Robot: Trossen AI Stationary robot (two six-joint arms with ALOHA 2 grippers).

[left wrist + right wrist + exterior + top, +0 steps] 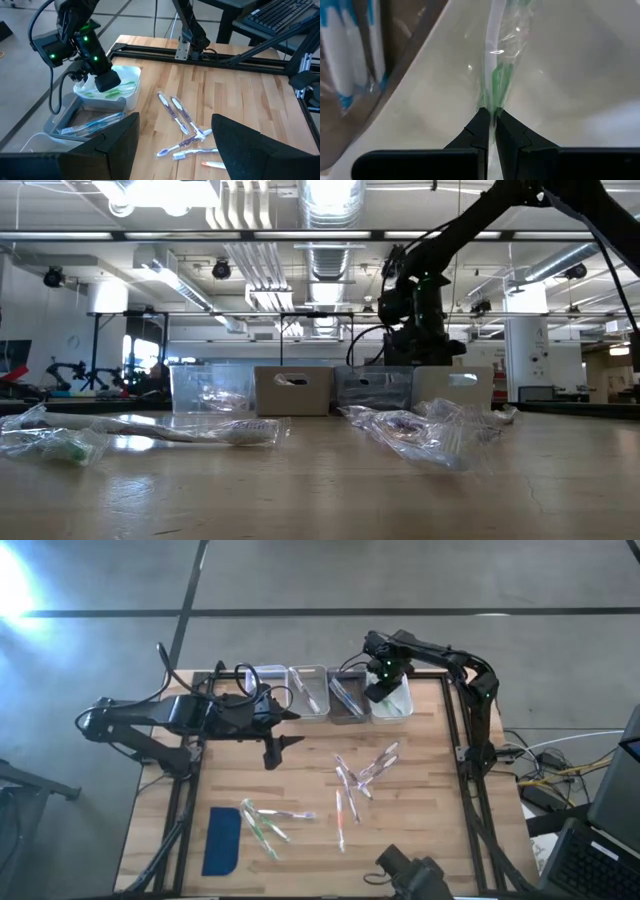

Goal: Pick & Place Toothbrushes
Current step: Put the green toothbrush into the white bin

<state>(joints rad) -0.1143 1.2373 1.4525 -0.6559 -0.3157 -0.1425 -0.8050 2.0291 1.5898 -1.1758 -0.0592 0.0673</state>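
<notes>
Surface: wooden butcher-block top (300, 840) on a dark metal frame, seen from above with the floor around it.
Bins: four small bins in a row along the far edge; the white bin (392, 703) sits nearest the far right corner, the dark bin (347, 700) just beside it.
Right tool: right tool (490, 131) hangs over the white bin, fingers pinched tight on a wrapped green toothbrush (496, 75) that hangs down into the bin.
Left tool: left tool (283, 728) hangs high near the far left part of the surface, fingers spread wide and holding nothing.
Loose toothbrushes: one cluster (362, 772) lies right of the middle; another cluster (268, 821) lies toward the near edge, left of the middle.
Pad: flat dark-blue pad (222, 840) near the near left corner, beside the second cluster.
Room: large hall with ceiling ducts (320, 210) and bright strip lights; a keyboard (280, 15) sits on a desk beyond the right edge.
Floor: grey concrete with dark seams (300, 612).
</notes>
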